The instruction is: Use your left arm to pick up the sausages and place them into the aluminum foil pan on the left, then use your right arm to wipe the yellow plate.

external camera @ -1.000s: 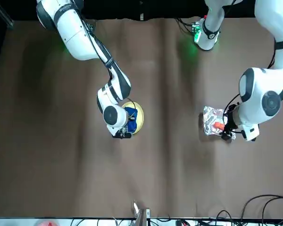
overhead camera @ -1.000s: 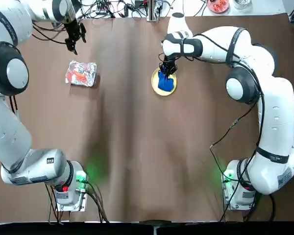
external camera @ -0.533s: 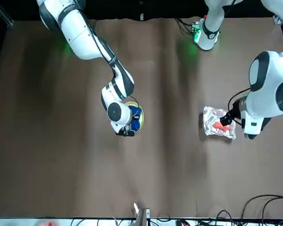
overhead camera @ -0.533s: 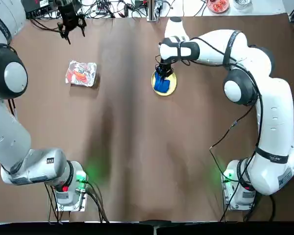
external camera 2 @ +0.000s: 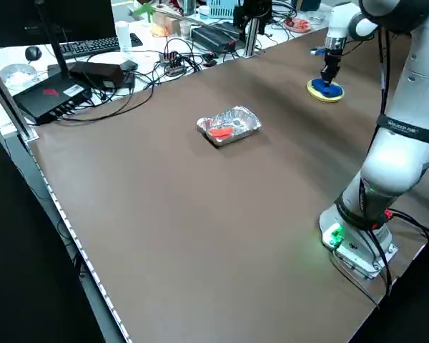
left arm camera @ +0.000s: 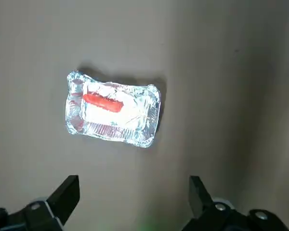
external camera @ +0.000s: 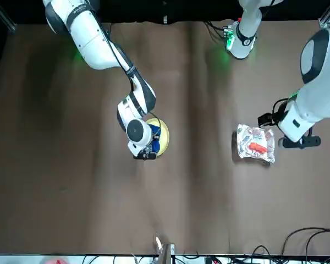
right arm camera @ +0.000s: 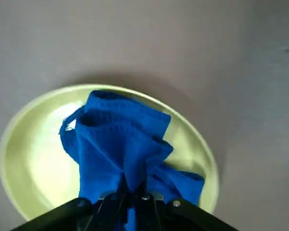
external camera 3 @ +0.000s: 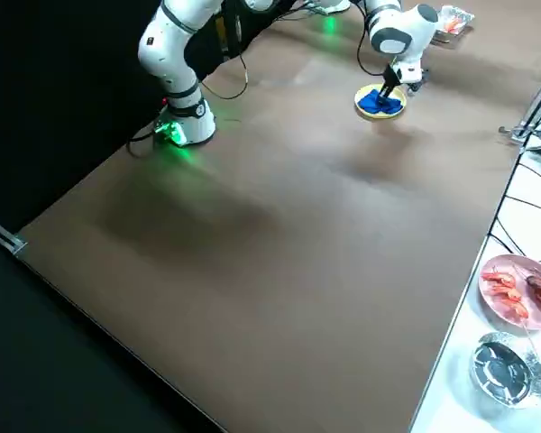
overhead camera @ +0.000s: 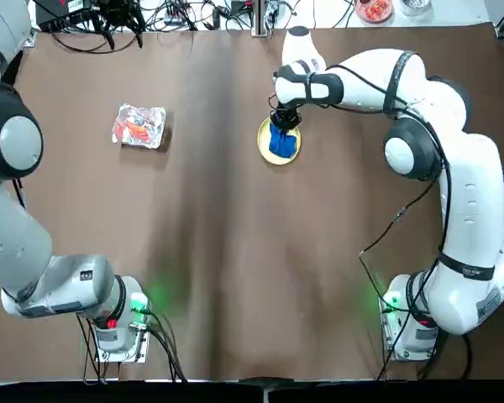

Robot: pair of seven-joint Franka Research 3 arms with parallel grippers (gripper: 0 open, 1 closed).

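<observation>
Over on the right side of the bench (overhead camera: 210,252), seen from overhead, my right hand (right arm camera: 130,192) is clenched on a blue cloth (right arm camera: 120,139), and the cloth is on the yellow plate (right arm camera: 38,159)! The fingers come down from above, the bunched folds spread over the middle of the plate, and one loose corner lies toward the rim, with bare yellow showing at the side. My right arm (overhead camera: 403,84) reaches forward from its base and bends in toward the plate. Across to the left, well apart from that, sits the foil pan (left arm camera: 130,115), crinkled and shiny, flat on the bench. And inside it, there's the sausage (left arm camera: 103,102), red-orange, lying on the pan's floor; I can't tell from here whether a second piece lies against it. My left hand (left arm camera: 135,192) is released, its two fingers spread wide with nothing between them, up above the bench and beyond the pan, away from my arm bases. It isn't touching the pan. The left arm (overhead camera: 17,227) stretches forward along the left edge. Out past the bench's far edge, on a white surface (external camera 3: 464,397), I've got a pink plate (external camera 3: 500,316) carrying more reddish pieces and some dark ones, and right beside it a round foil bowl (external camera 3: 508,370).
</observation>
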